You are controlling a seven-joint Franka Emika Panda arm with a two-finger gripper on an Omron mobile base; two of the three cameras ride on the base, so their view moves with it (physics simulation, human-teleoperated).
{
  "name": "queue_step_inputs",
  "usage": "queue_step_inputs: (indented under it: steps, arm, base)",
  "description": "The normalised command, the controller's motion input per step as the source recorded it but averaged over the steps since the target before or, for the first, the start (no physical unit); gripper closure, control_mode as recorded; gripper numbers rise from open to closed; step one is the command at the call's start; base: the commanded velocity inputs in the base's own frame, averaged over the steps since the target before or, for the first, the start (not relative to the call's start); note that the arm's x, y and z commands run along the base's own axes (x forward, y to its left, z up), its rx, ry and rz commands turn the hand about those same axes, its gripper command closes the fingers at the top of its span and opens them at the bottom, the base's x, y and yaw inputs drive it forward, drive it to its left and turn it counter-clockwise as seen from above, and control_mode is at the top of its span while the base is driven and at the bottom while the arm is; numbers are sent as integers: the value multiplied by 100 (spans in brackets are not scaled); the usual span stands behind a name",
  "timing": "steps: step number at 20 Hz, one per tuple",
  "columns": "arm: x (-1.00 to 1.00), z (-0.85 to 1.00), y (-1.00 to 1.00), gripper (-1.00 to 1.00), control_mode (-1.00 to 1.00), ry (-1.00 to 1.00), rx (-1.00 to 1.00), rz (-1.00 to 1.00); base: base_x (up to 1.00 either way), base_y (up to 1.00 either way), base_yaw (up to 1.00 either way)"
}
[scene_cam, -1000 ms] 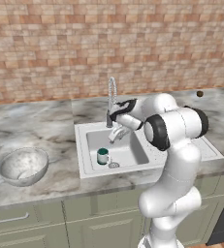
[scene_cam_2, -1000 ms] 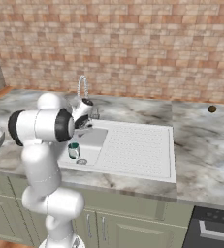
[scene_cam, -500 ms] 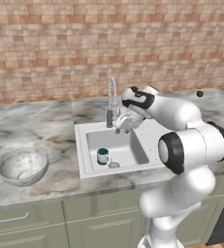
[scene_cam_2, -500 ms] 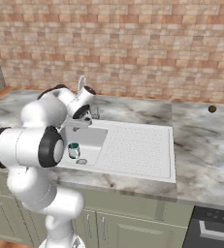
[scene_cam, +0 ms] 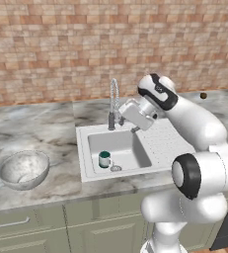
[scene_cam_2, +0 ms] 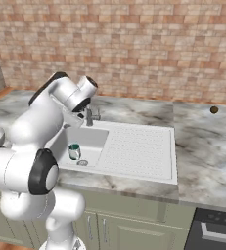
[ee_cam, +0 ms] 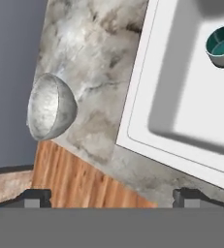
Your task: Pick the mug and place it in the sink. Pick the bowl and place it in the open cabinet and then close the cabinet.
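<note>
While the mug (scene_cam: 104, 159) is sitting upright in the sink (scene_cam: 157, 148), below the gripper (ee_cam: 111, 196), the bowl (scene_cam: 24, 169) is waiting on the counter (scene_cam: 31, 128) well off to its side. Fingers are standing wide apart, holding nothing. The rim is probably best straddled from above, approaching squarely.

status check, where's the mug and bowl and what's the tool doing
Tool open, empty, above the sink. Mug upright in the basin. Bowl on the counter left of the sink, untouched. Nothing between tool and bowl.
</note>
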Motion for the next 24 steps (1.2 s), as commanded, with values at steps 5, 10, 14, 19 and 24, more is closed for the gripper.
queue_step_inputs:
  steps: [5, 10, 14, 19, 24]
  arm:
    - [-27, 41, 54, -100, -100, 20, -1, -16]
    - [-2, 8, 70, -100, -100, 24, -3, -12]
    - [0, 6, 71, -100, -100, 23, -9, -9]
    - [-1, 1, 64, -100, -100, 23, -10, -8]
    - [-1, 0, 61, -100, -100, 24, -8, -8]
  base:
    - [0, 0, 0]
    - [0, 0, 0]
    - [0, 0, 0]
    - [0, 0, 0]
    - [0, 0, 0]
